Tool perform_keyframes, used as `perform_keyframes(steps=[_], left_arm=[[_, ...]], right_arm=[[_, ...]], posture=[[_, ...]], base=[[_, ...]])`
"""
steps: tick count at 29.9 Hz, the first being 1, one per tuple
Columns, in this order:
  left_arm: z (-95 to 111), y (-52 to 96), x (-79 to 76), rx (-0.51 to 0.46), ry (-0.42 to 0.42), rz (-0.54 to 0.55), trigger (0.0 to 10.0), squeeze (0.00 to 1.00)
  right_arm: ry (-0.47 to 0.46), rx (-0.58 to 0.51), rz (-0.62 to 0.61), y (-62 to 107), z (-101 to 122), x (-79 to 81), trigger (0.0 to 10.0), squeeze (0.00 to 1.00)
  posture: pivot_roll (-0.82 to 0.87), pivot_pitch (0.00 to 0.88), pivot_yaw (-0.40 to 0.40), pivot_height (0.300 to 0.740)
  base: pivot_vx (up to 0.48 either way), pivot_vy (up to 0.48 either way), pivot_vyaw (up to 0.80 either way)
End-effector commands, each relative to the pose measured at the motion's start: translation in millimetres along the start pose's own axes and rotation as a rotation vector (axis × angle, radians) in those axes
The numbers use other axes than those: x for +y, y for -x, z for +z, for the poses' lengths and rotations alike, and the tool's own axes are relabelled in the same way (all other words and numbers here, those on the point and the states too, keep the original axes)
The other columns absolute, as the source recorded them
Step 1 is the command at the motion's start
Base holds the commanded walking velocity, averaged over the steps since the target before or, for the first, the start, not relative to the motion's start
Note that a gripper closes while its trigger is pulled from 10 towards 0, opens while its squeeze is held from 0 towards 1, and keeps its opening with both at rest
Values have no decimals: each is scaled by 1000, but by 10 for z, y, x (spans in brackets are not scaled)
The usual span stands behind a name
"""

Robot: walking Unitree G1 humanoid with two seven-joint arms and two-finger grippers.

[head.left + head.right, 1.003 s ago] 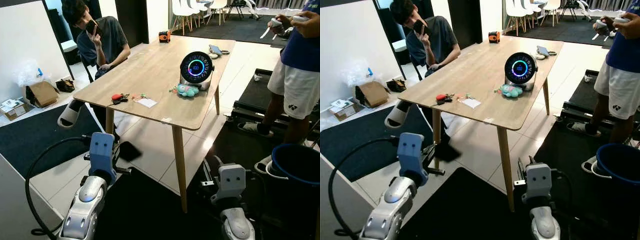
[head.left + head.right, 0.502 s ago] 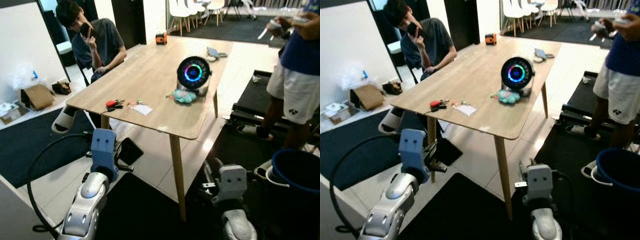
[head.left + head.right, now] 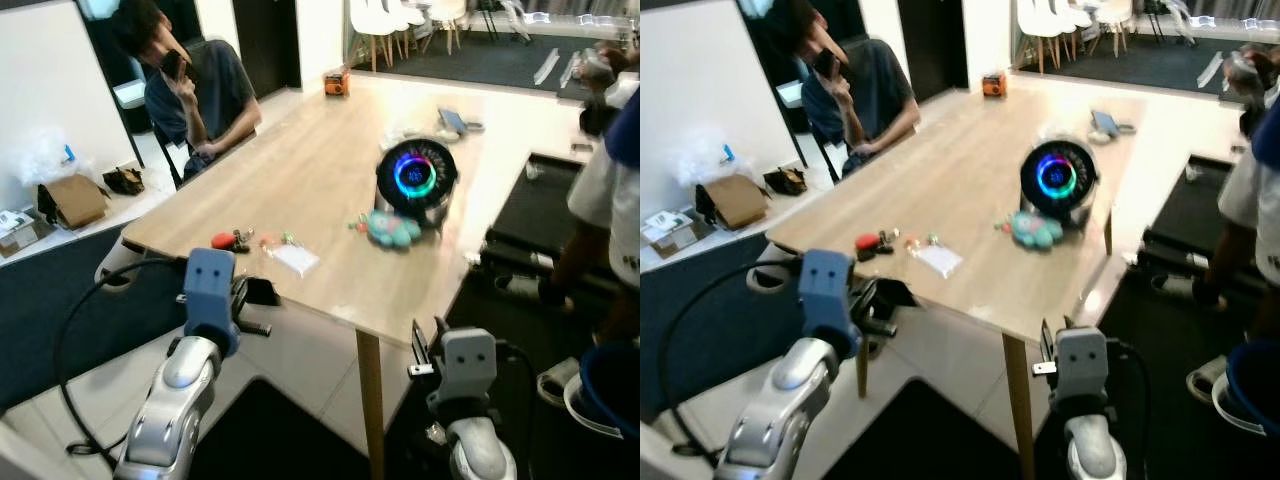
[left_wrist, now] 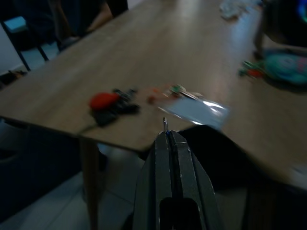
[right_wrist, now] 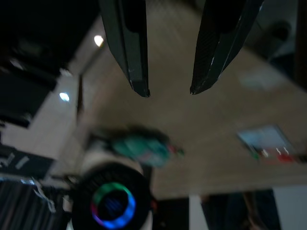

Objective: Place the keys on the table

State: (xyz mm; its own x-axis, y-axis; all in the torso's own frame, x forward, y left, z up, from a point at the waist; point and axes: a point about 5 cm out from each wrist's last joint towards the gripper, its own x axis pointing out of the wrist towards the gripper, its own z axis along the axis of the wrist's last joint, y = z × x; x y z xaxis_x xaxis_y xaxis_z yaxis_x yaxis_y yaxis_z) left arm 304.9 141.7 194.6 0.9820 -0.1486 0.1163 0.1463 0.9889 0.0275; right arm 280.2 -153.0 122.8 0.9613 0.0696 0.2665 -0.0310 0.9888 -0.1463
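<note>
The keys, with a red fob, lie on the table near its front-left corner, long axis roughly along the near edge, fob end toward the left edge; blur hides finer detail. The left gripper is pressed closed on a thing with a metal ring and a black flat piece hanging from it, just short of the near edge; the right gripper is parted and unloaded. Judgement: placement appears unfinished, with the held thing still to be set down.

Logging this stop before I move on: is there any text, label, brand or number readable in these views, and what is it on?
No text can be read in these views.
Round speaker: glowing ring of colour, no legible digits.
White card on the table: blurred, nothing readable.
Orange box at the far end: too small to read.
Cardboard box on the floor: no readable label.
</note>
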Motion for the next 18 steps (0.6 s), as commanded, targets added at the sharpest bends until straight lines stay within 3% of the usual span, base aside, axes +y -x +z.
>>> perform_keyframes(steps=[1, 12, 18], left_arm=[[-37, 28, 36, 23, 9, 14, 10000, 0], [153, -11, -70, -16, 91, -34, 10000, 0], [271, -5, -262, -38, 133, -116, 10000, 0]], right_arm=[[-11, 26, 9, 39, -39, 44, 10000, 0], [-8, 35, 11, 53, -52, 41, 10000, 0], [-8, 37, 12, 52, -54, 50, 10000, 0]], posture=[[75, 133, 97, 740], [75, 134, 95, 740], [73, 132, 99, 740]], base=[[420, 0, 0], [410, 0, 0], [398, 0, 0]])
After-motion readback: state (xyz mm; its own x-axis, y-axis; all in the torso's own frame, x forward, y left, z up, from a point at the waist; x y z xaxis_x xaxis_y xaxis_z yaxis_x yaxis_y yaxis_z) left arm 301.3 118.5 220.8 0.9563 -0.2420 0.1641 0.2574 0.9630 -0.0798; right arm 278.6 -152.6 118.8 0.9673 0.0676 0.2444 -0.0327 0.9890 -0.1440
